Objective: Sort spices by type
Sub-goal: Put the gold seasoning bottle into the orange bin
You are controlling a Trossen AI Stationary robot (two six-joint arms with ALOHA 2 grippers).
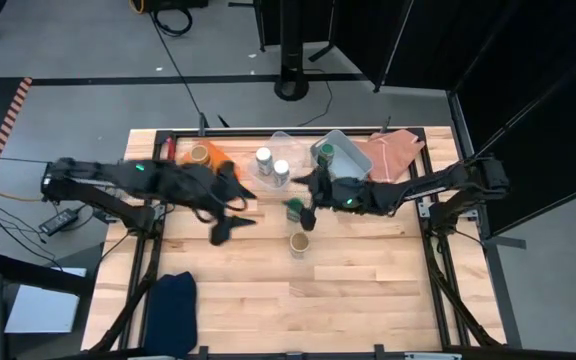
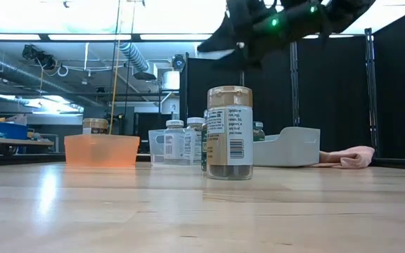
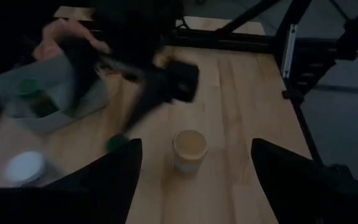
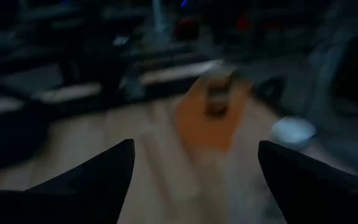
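Bright ceiling glare, dim blurred wrist views, sharp overhead

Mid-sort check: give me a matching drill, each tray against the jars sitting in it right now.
Trays:
1. orange tray
2. clear tray
3. grey-blue tray

Contents:
A. two white-lidded jars
B. one green-lidded jar
C. one tan-topped jar

Pairs: 1-C, 2-A, 3-B.

The left hand and right hand hang open over mid-table.
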